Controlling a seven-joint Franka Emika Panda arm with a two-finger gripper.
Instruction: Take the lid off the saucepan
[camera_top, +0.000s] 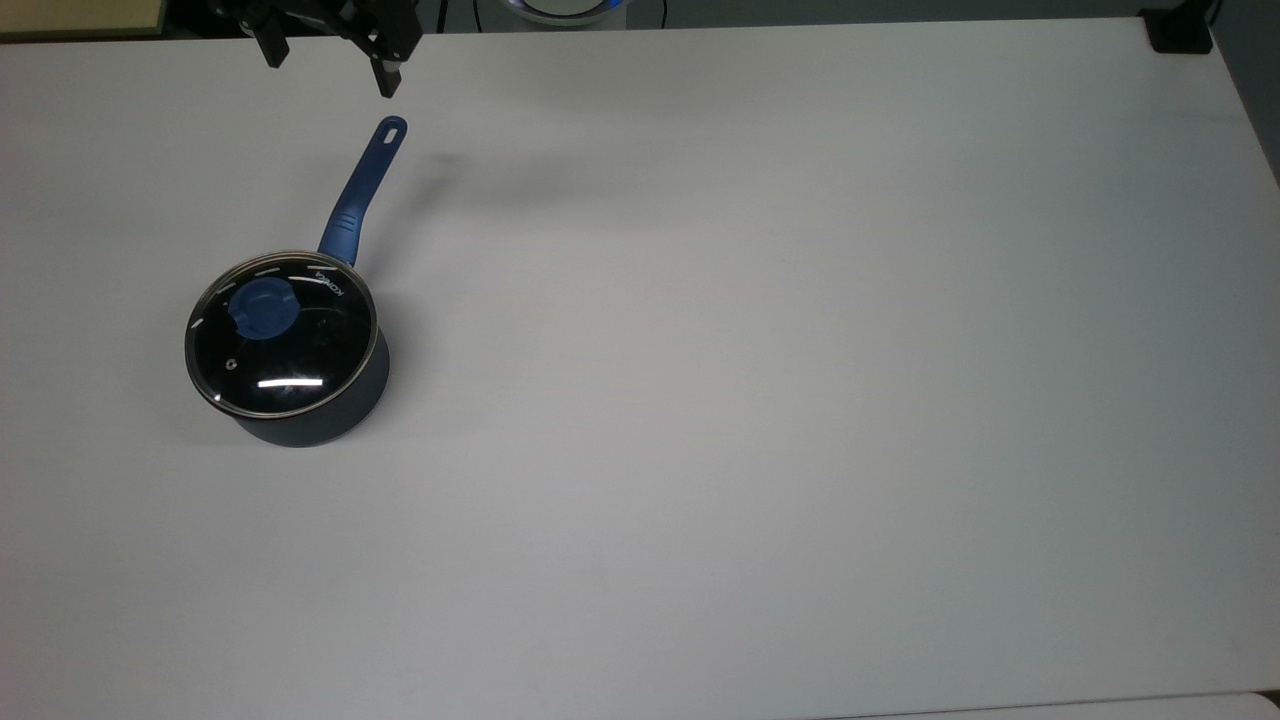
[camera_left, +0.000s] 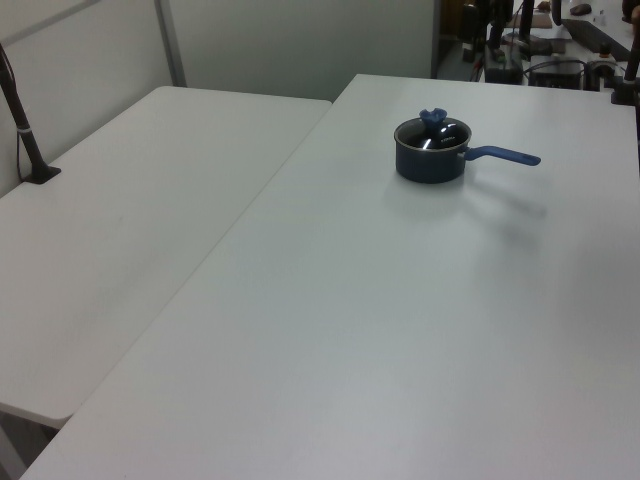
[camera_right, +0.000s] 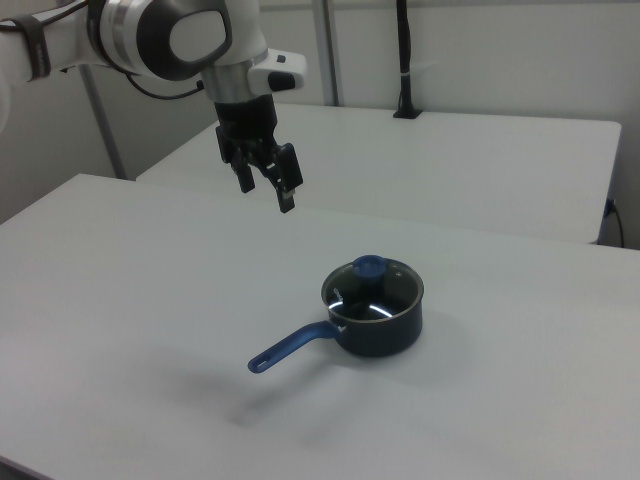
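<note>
A small dark navy saucepan (camera_top: 300, 415) stands on the white table (camera_top: 800, 400) at the top view's left. Its long blue handle (camera_top: 362, 190) points toward the table's far edge. The clear glass lid (camera_top: 300, 350) with its blue knob (camera_top: 262, 308) rests flat on the pan. My gripper (camera_top: 330, 65) hangs open in the air beyond the handle's end, with nothing between its fingers. In the right view the gripper (camera_right: 266, 190) is high above the table, up and left of the saucepan (camera_right: 385, 330) and its lid (camera_right: 385, 290). The left view has the saucepan (camera_left: 428, 165) far back, lid (camera_left: 445, 134) on.
A second white table (camera_left: 120, 200) adjoins this one, with a black post (camera_left: 25, 130) at its edge. A black block (camera_top: 1180, 30) sits at the top view's far right corner. Wide bare tabletop spreads to the top view's right of the pan.
</note>
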